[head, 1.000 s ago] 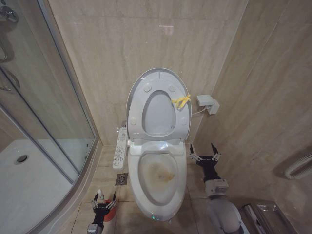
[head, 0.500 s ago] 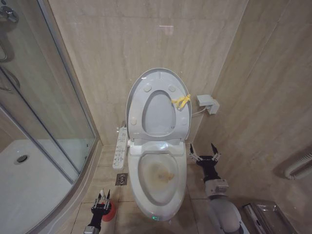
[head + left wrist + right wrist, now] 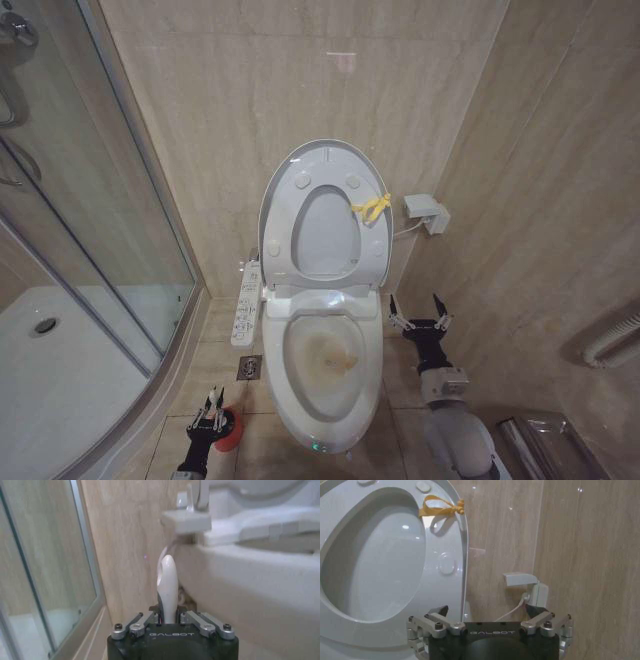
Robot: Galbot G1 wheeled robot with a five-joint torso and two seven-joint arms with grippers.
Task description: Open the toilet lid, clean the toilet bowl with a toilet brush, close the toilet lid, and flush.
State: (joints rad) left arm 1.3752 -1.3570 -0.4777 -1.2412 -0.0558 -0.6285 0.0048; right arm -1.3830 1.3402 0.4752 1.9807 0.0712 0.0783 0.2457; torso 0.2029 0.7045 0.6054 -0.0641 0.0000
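Note:
The toilet lid [image 3: 325, 238] stands raised against the wall with the seat ring, a yellow tie [image 3: 372, 207] at its edge. Below it the toilet bowl [image 3: 322, 385] lies uncovered, with brownish stains inside. Low on the floor to the bowl's left, my left gripper [image 3: 212, 408] sits by the red holder cup [image 3: 231, 428]. In the left wrist view this gripper [image 3: 168, 617] is shut on the white handle of the toilet brush [image 3: 167, 579]; the bristle head is hidden. My right gripper [image 3: 418, 310] hangs open beside the bowl's right side, empty, facing the lid [image 3: 375, 562].
A glass shower enclosure [image 3: 100, 250] and its white tray [image 3: 50, 390] fill the left. A control panel [image 3: 246, 305] juts from the toilet's left side above a floor drain [image 3: 250, 367]. A wall box [image 3: 425, 212] and a metal bin [image 3: 545, 440] are on the right.
My left gripper has gone from open to shut on the brush handle and shifted slightly up, uncovering more of the red holder. The right arm has not moved.

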